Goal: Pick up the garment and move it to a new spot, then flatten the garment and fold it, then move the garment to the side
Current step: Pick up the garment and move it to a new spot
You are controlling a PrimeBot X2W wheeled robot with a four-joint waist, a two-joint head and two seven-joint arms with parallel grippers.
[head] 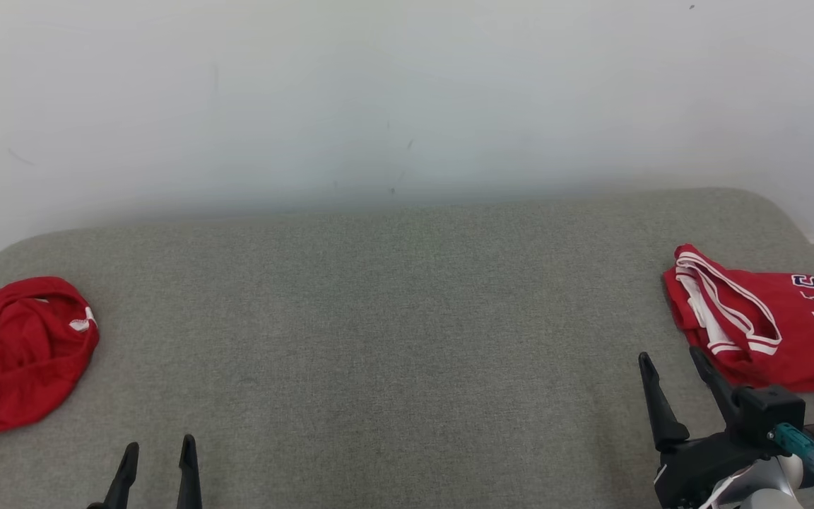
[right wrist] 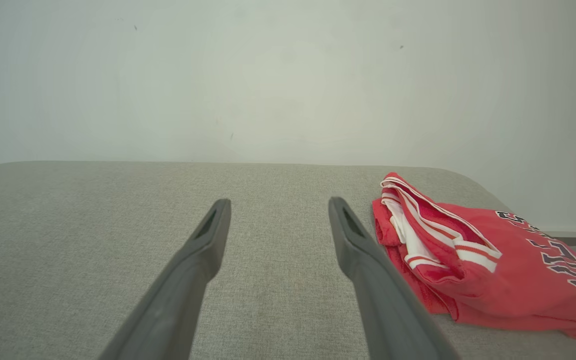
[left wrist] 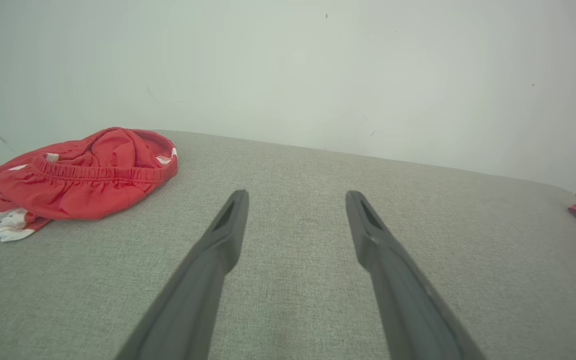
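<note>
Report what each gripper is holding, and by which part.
Nothing is held. The left gripper and right gripper are open and empty; the crumpled red garment and the folded red jersey lie on the grey cushion.

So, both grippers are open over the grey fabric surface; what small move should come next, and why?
Probably swing the left gripper left toward the crumpled red shorts with the elastic waistband: they lie bunched near the left edge of the grey fabric surface, while the red lettered jersey on the right already looks folded. It and the right gripper stand open, empty.
</note>
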